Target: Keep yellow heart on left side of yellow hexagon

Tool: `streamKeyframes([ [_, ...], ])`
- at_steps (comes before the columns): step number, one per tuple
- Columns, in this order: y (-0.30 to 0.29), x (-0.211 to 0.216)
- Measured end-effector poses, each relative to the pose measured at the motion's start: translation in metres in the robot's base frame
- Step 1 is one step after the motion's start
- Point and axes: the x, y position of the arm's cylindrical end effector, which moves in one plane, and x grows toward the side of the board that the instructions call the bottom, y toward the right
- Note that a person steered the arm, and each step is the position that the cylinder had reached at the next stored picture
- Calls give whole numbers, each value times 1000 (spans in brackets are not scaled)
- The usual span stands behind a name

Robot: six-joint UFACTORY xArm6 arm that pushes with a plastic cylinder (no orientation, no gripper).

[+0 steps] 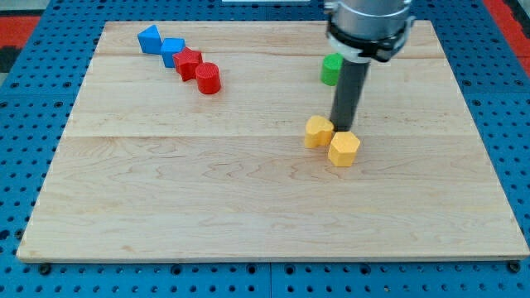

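The yellow heart (317, 132) lies right of the board's middle. The yellow hexagon (344, 149) sits just to its right and a little lower, touching or nearly touching it. My tip (340, 127) is at the end of the dark rod, just behind the hexagon and at the heart's upper right, close to both blocks.
A green block (331, 69) lies near the view's top, partly hidden behind the rod. At the top left a row runs diagonally: two blue blocks (150, 39) (173, 51), a red block (189, 64) and a red cylinder (208, 78). The wooden board (166, 207) rests on a blue pegboard.
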Motion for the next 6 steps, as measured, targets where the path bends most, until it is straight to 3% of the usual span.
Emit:
streamKeyframes([
  [1,-14,0],
  [3,150,13],
  [4,137,78],
  [6,109,87],
])
